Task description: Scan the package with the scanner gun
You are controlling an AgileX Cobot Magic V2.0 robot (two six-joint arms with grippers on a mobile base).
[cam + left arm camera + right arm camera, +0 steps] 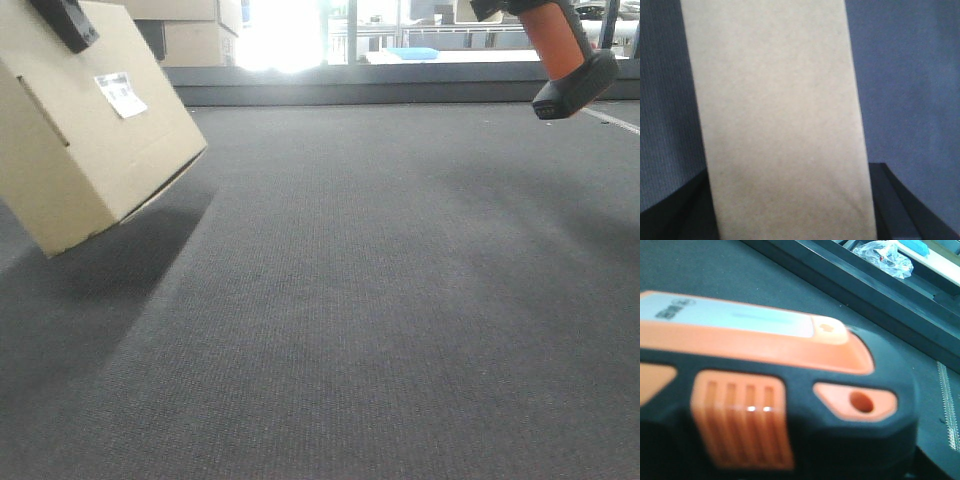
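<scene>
Held over the carpet: one package point(80, 150), one scanner gun point(570, 60)

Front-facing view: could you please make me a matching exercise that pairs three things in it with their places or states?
Things:
1. package
2. scanner gun
3. barcode label

Places or states:
A. top right corner, orange handle with a black base
B. small white patch on the tan box's face
C. left side, held up at a tilt

Pairs: 1-C, 2-A, 3-B.
</scene>
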